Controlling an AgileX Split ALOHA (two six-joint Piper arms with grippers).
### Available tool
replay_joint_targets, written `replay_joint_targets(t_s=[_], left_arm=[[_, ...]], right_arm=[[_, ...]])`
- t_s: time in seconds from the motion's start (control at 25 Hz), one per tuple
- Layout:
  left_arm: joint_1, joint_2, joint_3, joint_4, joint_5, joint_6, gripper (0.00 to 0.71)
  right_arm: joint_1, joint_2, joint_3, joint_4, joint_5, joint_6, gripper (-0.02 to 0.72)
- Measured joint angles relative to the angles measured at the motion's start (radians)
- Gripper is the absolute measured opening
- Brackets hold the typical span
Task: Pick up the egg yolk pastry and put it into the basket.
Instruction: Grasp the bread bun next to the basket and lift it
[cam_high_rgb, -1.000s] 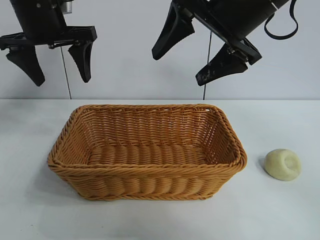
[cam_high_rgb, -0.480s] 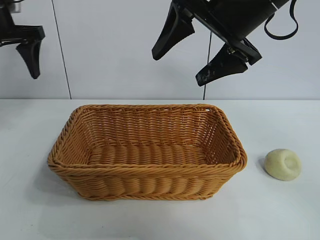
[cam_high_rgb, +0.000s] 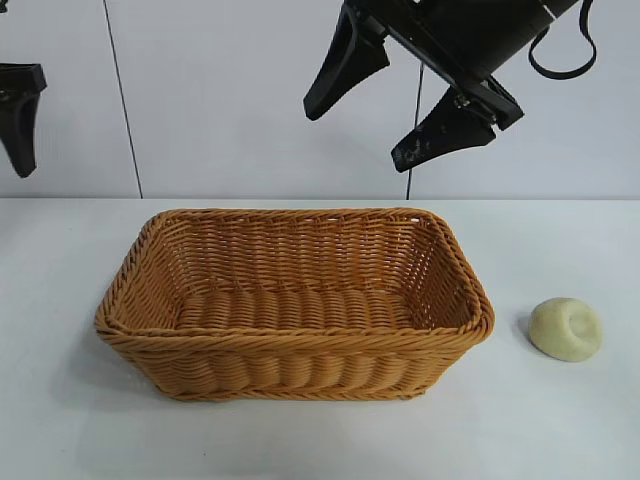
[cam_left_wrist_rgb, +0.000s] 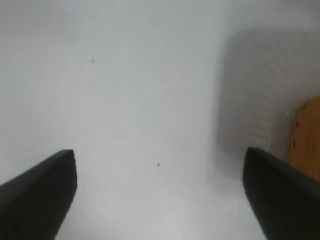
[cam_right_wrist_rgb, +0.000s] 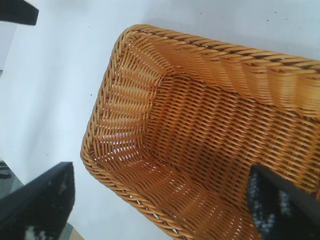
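Right gripper (cam_high_rgb: 400, 95) hangs released above the basket (cam_high_rgb: 293, 300); reaching right for the pastry (cam_high_rgb: 566, 329), it could nudge it away. Left gripper (cam_left_wrist_rgb: 160, 200), far left, also released.

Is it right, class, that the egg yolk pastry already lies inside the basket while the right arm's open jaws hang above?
No. The exterior view shows the egg yolk pastry on the table, apart from the basket, on the right arm's side. The right gripper does hang above, jaws open.
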Motion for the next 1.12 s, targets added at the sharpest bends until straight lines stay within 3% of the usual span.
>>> replay_joint_targets(t_s=[0.6,0.8,0.96,1.12], left_arm=[[0.000,-0.808,0.745,0.007,0.002,0.023,0.694],[0.000,-1.108,0.964,0.007,-0.079,0.023,0.694],[0.000,-1.343,1.067,0.007,-0.120,0.026,0.694],[0.000,-1.522,1.072,0.007,-0.138,0.026,0.694]], right_arm=[[0.000,0.000,0.000,0.000,0.002,0.000,0.641],[0.000,0.000,0.000,0.000,0.002,0.000,0.641],[0.000,0.000,0.000,0.000,0.002,0.000,0.641],[0.000,0.000,0.000,0.000,0.002,0.000,0.641]])
